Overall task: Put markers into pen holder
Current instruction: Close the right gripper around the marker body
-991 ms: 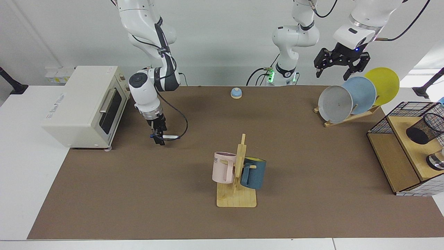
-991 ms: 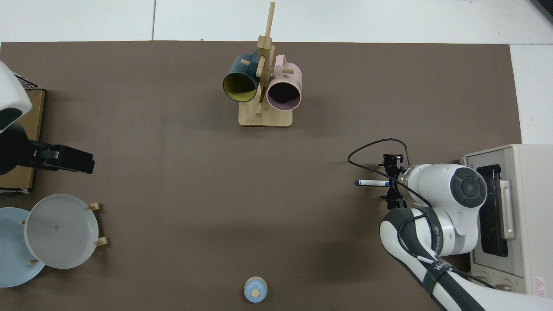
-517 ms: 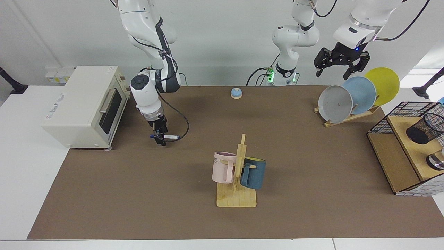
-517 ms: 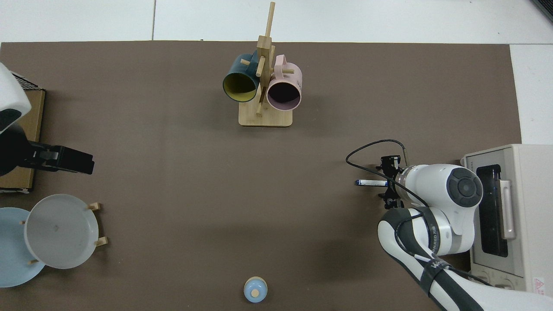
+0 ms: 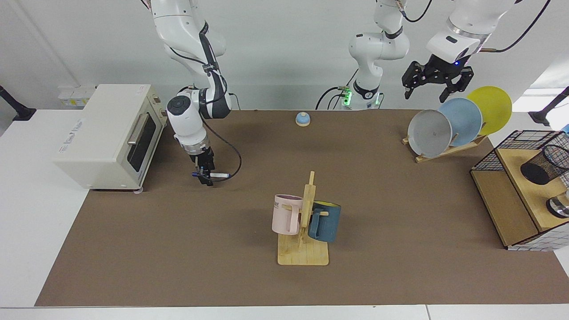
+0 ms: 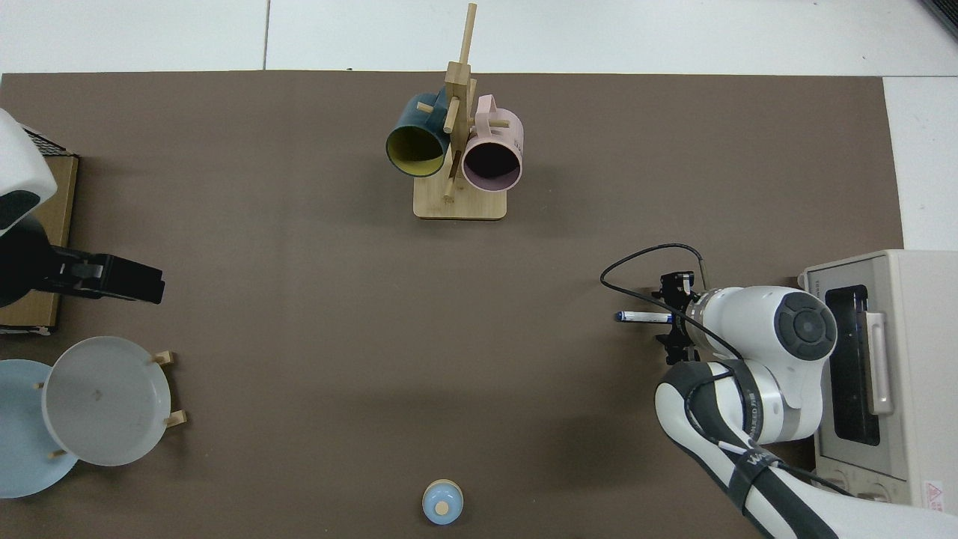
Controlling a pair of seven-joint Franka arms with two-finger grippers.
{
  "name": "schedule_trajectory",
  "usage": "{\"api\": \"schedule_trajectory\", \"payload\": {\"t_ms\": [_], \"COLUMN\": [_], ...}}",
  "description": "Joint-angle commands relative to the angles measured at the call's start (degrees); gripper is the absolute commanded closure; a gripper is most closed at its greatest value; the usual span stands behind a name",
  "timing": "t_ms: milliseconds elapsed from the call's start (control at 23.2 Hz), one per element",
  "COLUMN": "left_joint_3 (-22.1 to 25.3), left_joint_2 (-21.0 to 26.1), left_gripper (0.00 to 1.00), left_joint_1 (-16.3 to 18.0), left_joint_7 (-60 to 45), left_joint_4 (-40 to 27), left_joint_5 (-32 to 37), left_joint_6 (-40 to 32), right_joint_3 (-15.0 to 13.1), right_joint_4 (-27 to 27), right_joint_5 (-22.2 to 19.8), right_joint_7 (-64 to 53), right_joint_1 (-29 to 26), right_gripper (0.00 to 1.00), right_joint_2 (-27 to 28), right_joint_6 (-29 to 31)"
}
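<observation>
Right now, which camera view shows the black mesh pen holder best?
The facing view: the pen holder lies tilted on the wooden shelf, mesh and opening visible. In the top view the waiting left gripper and arm cover that corner, so the holder is hidden.

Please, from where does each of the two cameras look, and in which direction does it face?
Facing view: across the brown table, looking at both arm bases; right gripper is closing on the white blue-capped marker beside the cream toaster oven; left gripper waits above the tilted plates.
Top view: overhead, looking straight down; right gripper with marker, dark part of another arm at picture's left edge.
Shared: marker, oven, wooden mug rack.
</observation>
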Motion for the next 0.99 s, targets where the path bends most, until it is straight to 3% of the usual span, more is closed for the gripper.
{"api": "schedule_trajectory", "payload": {"t_ms": [0, 474, 603, 819, 948], "left_joint_3": [0.2, -0.1, -0.1, -0.1, -0.1], "left_joint_2": [-1.5, -1.5, -1.5, -1.5, -1.5], "left_gripper": [0.0, 0.0, 0.0, 0.0, 0.0], "left_joint_1": [-0.6, -0.7, -0.7, -0.8, -0.8], "left_joint_7": [-0.7, -1.2, -1.2, -1.2, -1.2], "left_joint_4": [-1.7, -1.7, -1.8, -1.7, -1.7], "left_joint_5": [0.0, 0.0, 0.0, 0.0, 0.0], "left_joint_6": [0.2, 0.2, 0.2, 0.2, 0.2], "right_joint_3": [0.0, -0.1, -0.1, -0.1, -0.1], "right_joint_4": [-1.9, -2.0, -1.9, -1.9, -1.9], "right_joint_5": [0.6, 0.6, 0.6, 0.6, 0.5], "right_joint_7": [1.3, 0.8, 1.0, 1.2, 1.2], "right_joint_1": [-0.5, -1.5, -1.4, -1.4, -1.4], "right_gripper": [0.3, 0.34, 0.45, 0.83, 0.97], "right_joint_2": [-1.1, -2.8, -3.0, -3.0, -3.0], "right_joint_6": [1.1, -1.3, -1.5, -1.5, -1.4]}}
